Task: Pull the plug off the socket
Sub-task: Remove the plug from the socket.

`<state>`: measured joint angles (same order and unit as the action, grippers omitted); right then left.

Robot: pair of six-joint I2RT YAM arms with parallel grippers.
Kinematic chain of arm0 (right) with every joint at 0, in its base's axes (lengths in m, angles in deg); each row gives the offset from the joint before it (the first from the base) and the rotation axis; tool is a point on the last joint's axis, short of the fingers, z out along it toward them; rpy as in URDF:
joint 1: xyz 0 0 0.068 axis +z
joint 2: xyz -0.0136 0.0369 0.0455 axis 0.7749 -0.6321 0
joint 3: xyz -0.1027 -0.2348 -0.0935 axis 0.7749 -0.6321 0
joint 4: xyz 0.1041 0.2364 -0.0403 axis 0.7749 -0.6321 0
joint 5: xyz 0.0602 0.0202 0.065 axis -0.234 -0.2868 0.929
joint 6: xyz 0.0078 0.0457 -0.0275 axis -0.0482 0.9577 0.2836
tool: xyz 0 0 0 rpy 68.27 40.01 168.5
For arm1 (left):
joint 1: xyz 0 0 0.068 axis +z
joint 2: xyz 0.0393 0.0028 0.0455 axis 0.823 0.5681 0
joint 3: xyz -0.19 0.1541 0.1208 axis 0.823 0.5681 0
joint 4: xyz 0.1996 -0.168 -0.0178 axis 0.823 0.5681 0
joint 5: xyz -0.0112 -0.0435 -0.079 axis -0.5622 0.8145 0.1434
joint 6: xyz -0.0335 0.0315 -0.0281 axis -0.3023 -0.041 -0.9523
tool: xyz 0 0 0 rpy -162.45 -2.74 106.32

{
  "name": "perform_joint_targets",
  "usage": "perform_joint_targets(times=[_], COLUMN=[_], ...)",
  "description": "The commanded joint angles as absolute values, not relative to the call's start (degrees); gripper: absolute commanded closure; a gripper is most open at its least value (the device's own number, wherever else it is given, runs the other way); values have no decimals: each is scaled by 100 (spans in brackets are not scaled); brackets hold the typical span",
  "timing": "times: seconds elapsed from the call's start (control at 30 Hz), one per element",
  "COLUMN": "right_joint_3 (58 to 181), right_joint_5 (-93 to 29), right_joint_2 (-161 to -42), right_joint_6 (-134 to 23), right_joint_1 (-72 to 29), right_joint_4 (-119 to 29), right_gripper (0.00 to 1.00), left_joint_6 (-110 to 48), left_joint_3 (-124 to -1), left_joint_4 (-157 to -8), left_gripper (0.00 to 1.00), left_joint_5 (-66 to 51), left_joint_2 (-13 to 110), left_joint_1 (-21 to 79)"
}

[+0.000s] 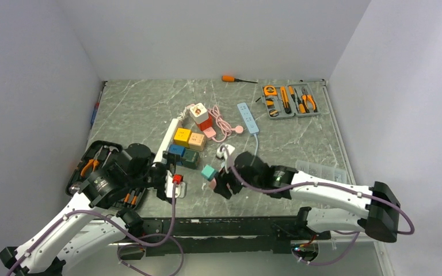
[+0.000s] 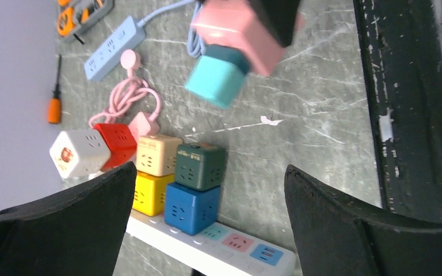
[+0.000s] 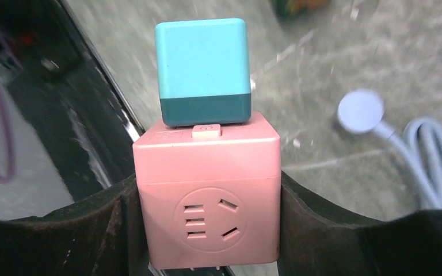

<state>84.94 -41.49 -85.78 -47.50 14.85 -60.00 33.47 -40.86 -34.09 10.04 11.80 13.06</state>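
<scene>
Over the worktop (image 2: 322, 103), pinching the pink socket (image 3: 207, 213) in the right hand (image 1: 223, 185), teal plug (image 3: 202, 69) seated on it; holding the left hand (image 2: 210, 169) spread above the power strip (image 2: 218, 241).

A robotics lab test cell. Plain white walls (image 1: 218, 34) box in a grey marble-patterned tabletop (image 1: 299, 149) on three sides, and two white robot arms, left (image 1: 75, 224) and right (image 1: 328, 192), are mounted along its near edge, trailing cables. The things on it read as practice props: an open tool kit (image 1: 290, 100) at the far right corner, a screwdriver (image 1: 230, 79) by the far edge, a black tool case (image 1: 101, 148) near the left edge, and power strips (image 1: 248, 118) and coloured cube sockets (image 1: 188, 138) mid-tabletop.
</scene>
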Motion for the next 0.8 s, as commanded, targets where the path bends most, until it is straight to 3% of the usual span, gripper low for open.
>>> perform_joint_targets(times=[0.0, 0.3, 0.5, 0.77], right_joint_3=[9176, 10377, 10711, 11049], right_joint_5=[-2500, -1064, -664, -414], right_joint_2=[-8318, -9100, -9427, -9754], right_joint_6=[-5109, -5644, -5857, -6034], right_joint_1=[981, 857, 849, 802], right_joint_4=[-5601, -6300, -6562, -6756], right_gripper=[100, 100, 100, 100], left_joint_6=[4092, 5642, 6216, 6355], left_joint_3=[-3779, -2851, -2690, -2771], left_joint_4=[-4137, -5522, -5383, -5164], left_gripper=[1, 1, 2, 36], left_joint_5=[1059, 472, 434, 241], left_joint_2=[855, 11, -146, -56], left_joint_1=[1133, 459, 363, 93])
